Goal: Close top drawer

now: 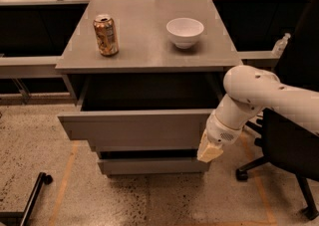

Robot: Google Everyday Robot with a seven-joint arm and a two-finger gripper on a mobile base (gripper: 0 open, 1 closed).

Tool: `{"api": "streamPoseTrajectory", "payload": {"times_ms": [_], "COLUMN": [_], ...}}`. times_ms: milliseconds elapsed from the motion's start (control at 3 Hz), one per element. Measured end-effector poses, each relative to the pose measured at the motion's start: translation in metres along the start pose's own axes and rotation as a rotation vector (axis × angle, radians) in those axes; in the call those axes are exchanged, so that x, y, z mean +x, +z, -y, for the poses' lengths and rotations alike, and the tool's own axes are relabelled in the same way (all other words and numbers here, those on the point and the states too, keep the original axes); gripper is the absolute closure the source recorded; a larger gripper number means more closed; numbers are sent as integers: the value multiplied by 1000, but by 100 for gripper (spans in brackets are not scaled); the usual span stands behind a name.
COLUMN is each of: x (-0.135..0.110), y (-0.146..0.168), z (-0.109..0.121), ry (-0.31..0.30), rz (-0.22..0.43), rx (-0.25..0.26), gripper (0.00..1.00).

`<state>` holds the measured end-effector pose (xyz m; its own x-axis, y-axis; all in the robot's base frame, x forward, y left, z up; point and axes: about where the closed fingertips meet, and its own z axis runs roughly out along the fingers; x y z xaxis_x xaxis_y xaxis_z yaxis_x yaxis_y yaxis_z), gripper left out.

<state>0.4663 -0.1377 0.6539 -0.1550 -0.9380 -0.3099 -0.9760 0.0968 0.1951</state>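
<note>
The top drawer [134, 129] stands partly pulled out beneath the table [149, 53], which carries a can [105, 35] and a white bowl [185, 31]. The gripper [209, 148] sits low against the drawer front's right end. I cannot tell whether it is open or closed.

Dim warm overhead light; top drawer [134, 129] interior shadowed; end effector [209, 151] lit, at drawer front's right end.
</note>
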Motion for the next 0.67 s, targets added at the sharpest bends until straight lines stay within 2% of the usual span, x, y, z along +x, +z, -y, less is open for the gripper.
{"api": "streamPoseTrajectory", "payload": {"times_ms": [333,667], "x": [0,-10], "y": [0,-1], "z": [0,19], "ry": [0,-4], "rz": [0,-10], "rx": [0,26], "gripper": [100,100]}}
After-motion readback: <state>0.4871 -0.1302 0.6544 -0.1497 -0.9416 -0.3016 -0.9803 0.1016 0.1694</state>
